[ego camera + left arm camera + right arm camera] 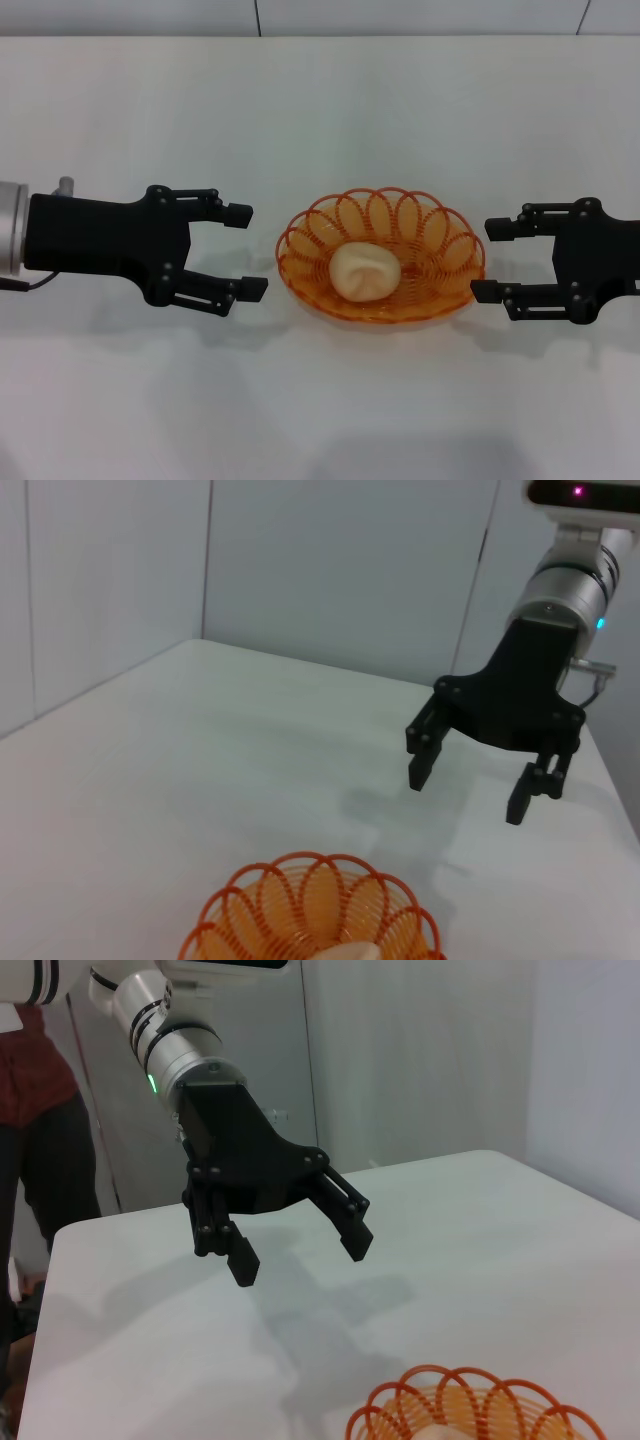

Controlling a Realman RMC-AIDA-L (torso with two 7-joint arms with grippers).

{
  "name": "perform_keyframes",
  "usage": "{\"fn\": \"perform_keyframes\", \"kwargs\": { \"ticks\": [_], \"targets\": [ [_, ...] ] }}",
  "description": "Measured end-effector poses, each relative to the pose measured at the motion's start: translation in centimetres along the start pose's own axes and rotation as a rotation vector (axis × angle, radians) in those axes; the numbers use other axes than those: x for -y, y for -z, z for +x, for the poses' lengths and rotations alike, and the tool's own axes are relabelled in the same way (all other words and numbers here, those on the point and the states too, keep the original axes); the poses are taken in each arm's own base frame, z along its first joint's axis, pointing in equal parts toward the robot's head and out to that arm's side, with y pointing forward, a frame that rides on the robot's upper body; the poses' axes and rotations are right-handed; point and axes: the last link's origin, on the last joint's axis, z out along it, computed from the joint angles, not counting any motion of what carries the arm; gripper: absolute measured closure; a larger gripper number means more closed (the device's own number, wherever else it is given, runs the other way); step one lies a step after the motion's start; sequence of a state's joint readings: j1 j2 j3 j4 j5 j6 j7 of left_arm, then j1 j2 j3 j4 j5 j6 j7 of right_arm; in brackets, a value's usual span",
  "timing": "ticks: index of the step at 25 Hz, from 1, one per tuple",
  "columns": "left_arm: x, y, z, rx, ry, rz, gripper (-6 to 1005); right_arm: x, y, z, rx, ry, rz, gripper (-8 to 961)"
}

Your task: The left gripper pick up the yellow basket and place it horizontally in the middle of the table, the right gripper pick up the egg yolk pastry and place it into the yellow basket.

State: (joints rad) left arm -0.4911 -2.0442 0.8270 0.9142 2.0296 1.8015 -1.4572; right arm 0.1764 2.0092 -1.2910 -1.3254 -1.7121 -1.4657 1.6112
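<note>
The yellow basket (437, 232) lies level in the middle of the white table (320, 120). The egg yolk pastry (365, 271) sits inside it, on the basket's bottom. My left gripper (247, 250) is open and empty just left of the basket, apart from it. My right gripper (488, 260) is open and empty just right of the basket, close to its rim. The left wrist view shows the basket's rim (300, 900) and the right gripper (468, 792) beyond it. The right wrist view shows the basket (470, 1410) and the left gripper (300, 1256) beyond it.
Grey wall panels (300, 15) run behind the table's far edge. A person in red (35, 1080) stands past the table's end in the right wrist view.
</note>
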Motion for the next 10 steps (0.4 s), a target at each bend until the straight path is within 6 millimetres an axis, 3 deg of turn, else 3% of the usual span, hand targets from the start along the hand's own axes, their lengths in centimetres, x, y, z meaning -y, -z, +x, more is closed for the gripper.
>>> {"fn": "perform_keyframes", "kwargs": {
  "ticks": [10],
  "targets": [
    [-0.18, 0.00, -0.14, 0.002, 0.007, -0.008, 106, -0.15, 0.05, -0.02, -0.031, 0.005, -0.014, 276]
  ]
}}
